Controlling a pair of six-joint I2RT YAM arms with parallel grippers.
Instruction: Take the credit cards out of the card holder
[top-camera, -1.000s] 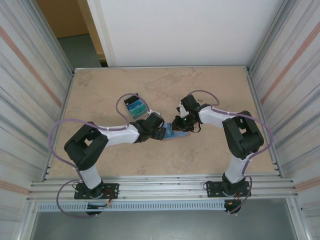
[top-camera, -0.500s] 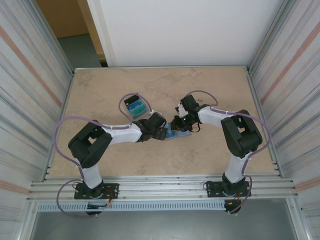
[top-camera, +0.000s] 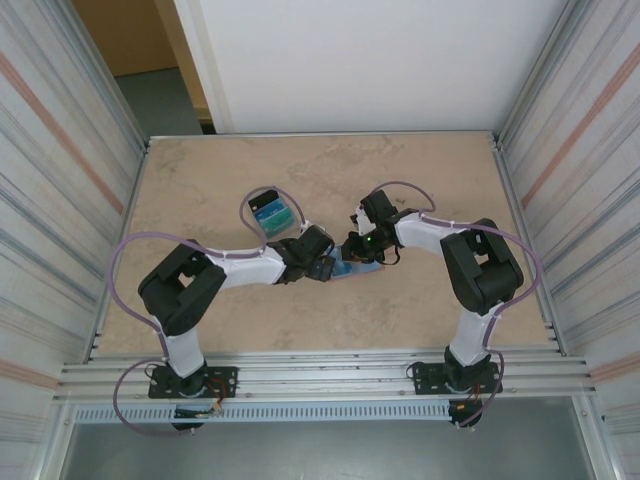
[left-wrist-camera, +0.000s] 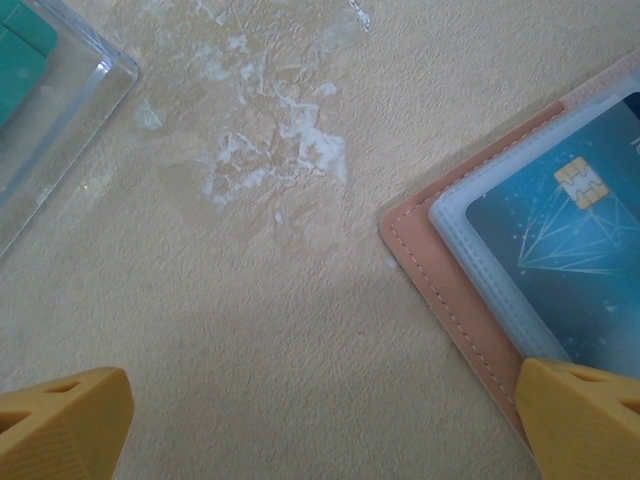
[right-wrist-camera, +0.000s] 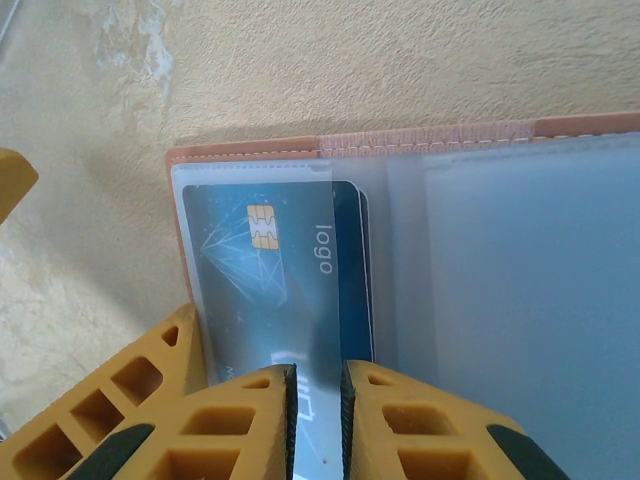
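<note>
The salmon-pink leather wallet lay open, its blue plastic chip card still in the pocket beneath the part-open, empty right tool — the left tool gaped.

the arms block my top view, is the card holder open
Observer: Yes, the card holder lies open flat, a blue chip card tucked inside.
Operator: any more cards behind it
Observer: The edge of a darker card shows just behind the blue one.
Operator: what are the left jaws doing
Observer: Wide open, one fingertip over the holder's pink edge, the other over bare table.
</note>
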